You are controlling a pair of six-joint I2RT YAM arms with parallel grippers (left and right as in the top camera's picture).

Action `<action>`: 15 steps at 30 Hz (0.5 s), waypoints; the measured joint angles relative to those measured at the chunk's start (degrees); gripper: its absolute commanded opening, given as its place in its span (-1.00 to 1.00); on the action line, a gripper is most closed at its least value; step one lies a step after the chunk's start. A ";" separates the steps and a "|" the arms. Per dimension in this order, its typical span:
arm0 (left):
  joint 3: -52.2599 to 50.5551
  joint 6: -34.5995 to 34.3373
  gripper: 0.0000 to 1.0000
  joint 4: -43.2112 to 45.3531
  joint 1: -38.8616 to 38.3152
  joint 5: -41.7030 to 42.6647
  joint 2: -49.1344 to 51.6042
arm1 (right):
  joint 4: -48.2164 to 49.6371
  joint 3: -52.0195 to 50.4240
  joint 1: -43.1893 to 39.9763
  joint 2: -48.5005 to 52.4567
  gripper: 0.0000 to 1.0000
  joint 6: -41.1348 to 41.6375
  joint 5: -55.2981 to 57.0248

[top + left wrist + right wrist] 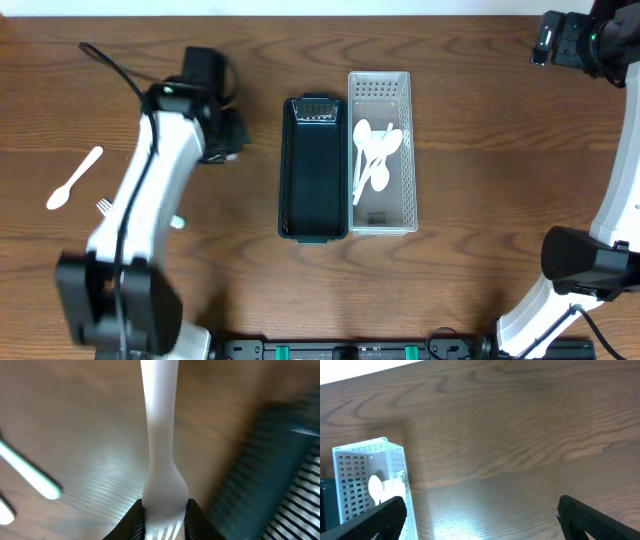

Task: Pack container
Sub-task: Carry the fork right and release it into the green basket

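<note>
While the left gripper (164,521) pinches a white plastic fork (160,435) by its tined end, just left of the dark basket (314,170), right gripper (482,519) fingers spread wide, spoons (375,150) in the white basket (381,82)

Overhead: left arm (150,190) rises from its base at lower left and leans toward frame centre. The left gripper (225,135) sits at its black tip. Wrist view: fingers (131,522) pinched narrow on the tine end of a white fork (160,435). The right arm (622,190) stands along the right edge, and its head is in the upper right corner. The right gripper (481,505) has its jaws spread wide.
</note>
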 measured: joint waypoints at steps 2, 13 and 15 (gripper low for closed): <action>0.33 0.15 -0.88 -0.04 -3.80 -0.15 -2.97 | 0.02 0.00 0.00 0.00 0.98 0.00 0.00; 0.31 0.52 -0.88 0.13 -19.47 -0.72 0.17 | -0.02 0.00 0.00 0.00 0.98 0.02 -0.02; 0.24 0.55 -0.88 0.15 -19.69 -1.05 2.99 | -0.04 0.00 0.00 0.00 0.98 0.00 -0.02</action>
